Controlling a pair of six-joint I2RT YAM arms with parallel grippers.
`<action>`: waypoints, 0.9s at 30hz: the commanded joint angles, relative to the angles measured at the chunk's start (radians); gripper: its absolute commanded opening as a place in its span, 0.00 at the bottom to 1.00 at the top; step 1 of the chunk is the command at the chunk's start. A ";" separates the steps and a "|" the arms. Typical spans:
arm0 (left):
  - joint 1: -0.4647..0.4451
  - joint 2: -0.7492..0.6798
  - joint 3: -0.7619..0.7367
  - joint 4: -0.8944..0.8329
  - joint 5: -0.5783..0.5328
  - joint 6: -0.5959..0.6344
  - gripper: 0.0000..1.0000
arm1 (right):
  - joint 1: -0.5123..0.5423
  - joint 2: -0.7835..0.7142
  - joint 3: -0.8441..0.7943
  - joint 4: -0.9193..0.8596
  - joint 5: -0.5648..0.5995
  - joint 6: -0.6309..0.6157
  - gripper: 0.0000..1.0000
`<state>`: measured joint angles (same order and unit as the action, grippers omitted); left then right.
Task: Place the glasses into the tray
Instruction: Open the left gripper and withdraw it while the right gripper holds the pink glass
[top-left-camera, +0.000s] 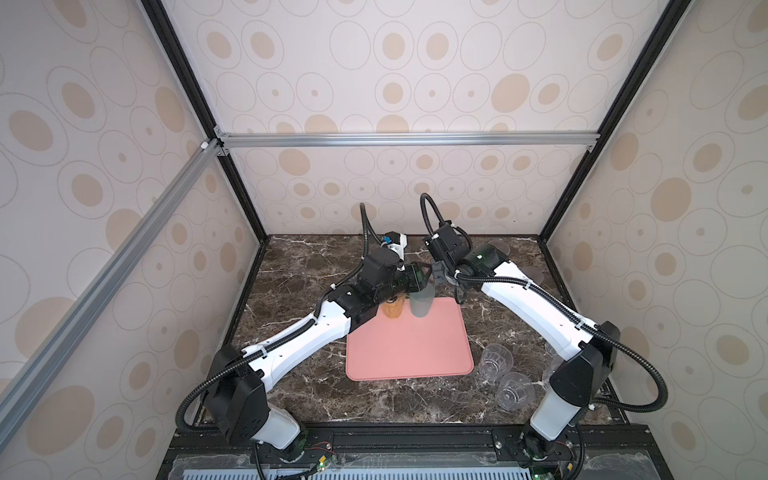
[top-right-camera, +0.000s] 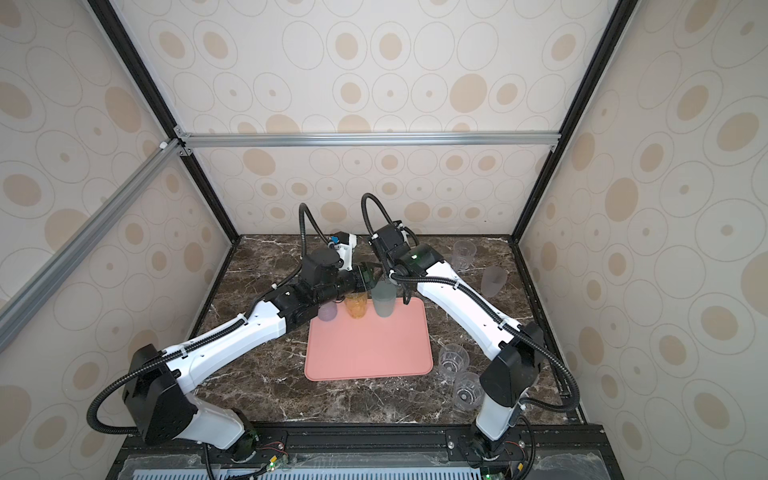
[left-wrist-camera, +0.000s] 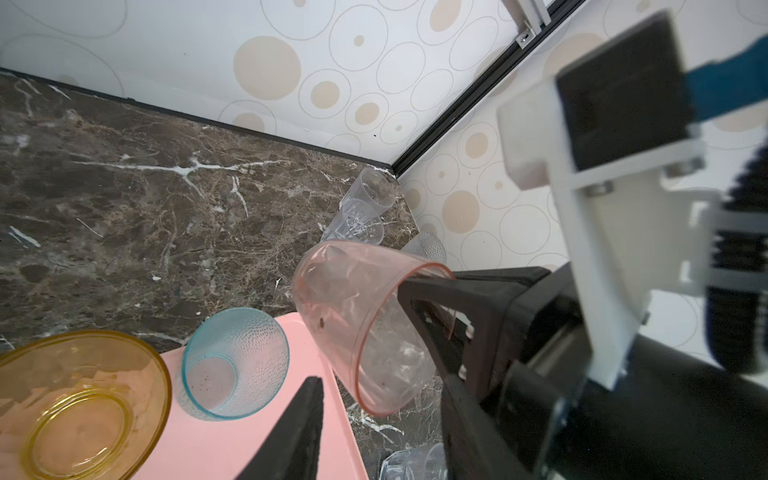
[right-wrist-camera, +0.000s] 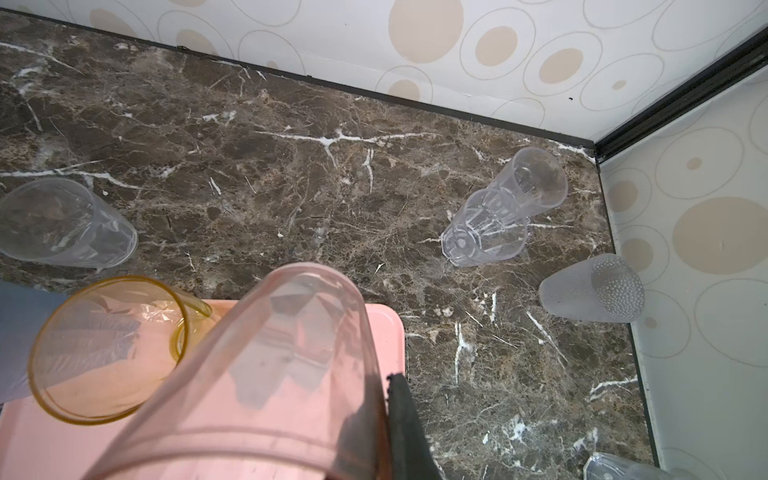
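The salmon tray (top-left-camera: 409, 357) (top-right-camera: 368, 353) lies mid-table. On its far edge stand an amber glass (top-left-camera: 394, 309) (left-wrist-camera: 83, 403) and a teal glass (top-left-camera: 422, 301) (left-wrist-camera: 235, 361). Above the tray's far right corner a pink glass (left-wrist-camera: 345, 316) (right-wrist-camera: 266, 374) hangs tilted. My right gripper (right-wrist-camera: 378, 399) (top-left-camera: 438, 276) is shut on its rim, one finger inside and one outside. My left gripper (left-wrist-camera: 384, 380) (top-left-camera: 417, 279) is open beside it, its fingers (left-wrist-camera: 299, 424) apart and off the glass. A grey-blue glass (top-right-camera: 328, 311) stands at the tray's far left corner, half hidden by my left arm.
Clear glasses (top-left-camera: 494, 359) (top-left-camera: 513, 390) stand right of the tray under my right arm. More clear ones (right-wrist-camera: 490, 224) (right-wrist-camera: 536, 178) and a frosted one (right-wrist-camera: 594, 291) crowd the far right corner. Another clear glass (right-wrist-camera: 62, 224) sits behind the tray. Walls enclose three sides.
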<state>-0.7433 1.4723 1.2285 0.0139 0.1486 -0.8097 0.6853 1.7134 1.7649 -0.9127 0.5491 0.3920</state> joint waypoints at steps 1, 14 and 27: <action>-0.015 -0.035 -0.005 0.058 0.036 0.029 0.52 | -0.010 -0.028 -0.020 0.002 -0.040 0.025 0.06; -0.014 -0.099 -0.032 -0.061 -0.186 0.237 0.56 | -0.126 -0.044 -0.043 -0.059 -0.222 0.014 0.06; -0.012 -0.375 -0.386 0.196 -0.486 0.560 0.64 | -0.278 -0.038 -0.217 -0.112 -0.360 -0.019 0.07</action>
<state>-0.7509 1.1393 0.8715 0.0998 -0.2520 -0.3477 0.4046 1.6775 1.5715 -1.0077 0.2379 0.3767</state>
